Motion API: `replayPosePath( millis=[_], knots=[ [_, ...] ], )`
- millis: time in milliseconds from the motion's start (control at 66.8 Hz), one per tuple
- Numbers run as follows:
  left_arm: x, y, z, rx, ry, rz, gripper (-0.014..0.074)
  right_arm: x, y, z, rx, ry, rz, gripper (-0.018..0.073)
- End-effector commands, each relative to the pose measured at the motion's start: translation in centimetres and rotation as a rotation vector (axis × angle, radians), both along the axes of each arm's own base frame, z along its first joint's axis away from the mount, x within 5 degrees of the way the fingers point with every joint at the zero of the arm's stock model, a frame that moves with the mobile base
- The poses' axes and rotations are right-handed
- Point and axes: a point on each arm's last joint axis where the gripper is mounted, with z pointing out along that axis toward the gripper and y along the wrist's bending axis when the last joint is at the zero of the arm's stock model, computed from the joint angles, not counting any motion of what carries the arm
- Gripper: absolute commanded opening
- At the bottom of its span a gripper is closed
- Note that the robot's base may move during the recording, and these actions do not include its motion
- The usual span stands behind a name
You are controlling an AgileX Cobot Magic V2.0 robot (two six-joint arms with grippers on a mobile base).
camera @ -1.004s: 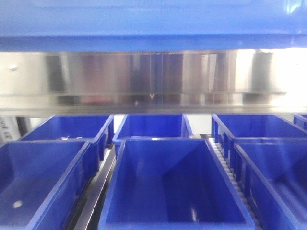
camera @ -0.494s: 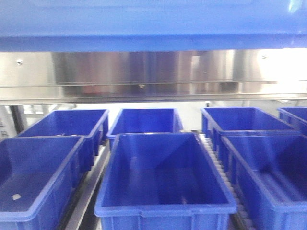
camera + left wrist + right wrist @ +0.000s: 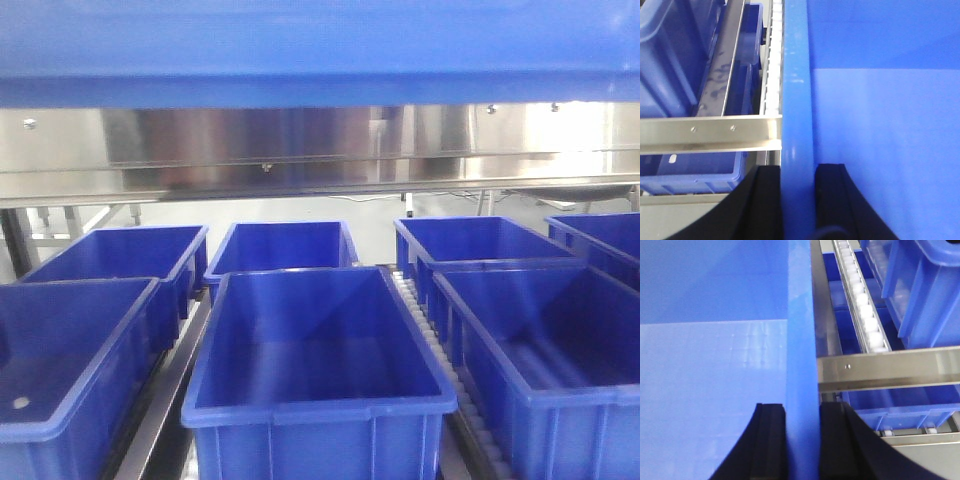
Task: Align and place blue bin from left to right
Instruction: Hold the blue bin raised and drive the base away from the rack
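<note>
Blue bin (image 3: 320,45), status: carried, not yet placed. It is held aloft over the roller rack (image 3: 432,345) and its darker crates (image 3: 315,350), its blue face spanning the top of the front view, with the left tool (image 3: 799,200) clamped across one rim and the right tool (image 3: 802,440) clamped across the opposite rim, one finger on each side of the wall. Judged progress: pick-up and lift done; lining up with the rows below, lowering and release are left. Appearance: bright-blue rigid plastic, thick rounded rim, smooth paler inside, empty where visible, lower edge reading level
</note>
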Motion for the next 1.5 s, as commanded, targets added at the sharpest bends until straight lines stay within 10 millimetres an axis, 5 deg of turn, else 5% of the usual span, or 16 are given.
replayPosePath(
  millis=[0, 1483],
  knots=[
    [-0.1, -0.14, 1.12, -0.025, -0.091, -0.036, -0.0111, -0.18, 0.03, 1.26, 0.047, -0.091, 0.038, -0.0078],
    [-0.04, -0.2, 1.07, -0.024, -0.089, -0.036, -0.0111, -0.18, 0.03, 1.26, 0.047, -0.091, 0.038, -0.0078]
  ],
)
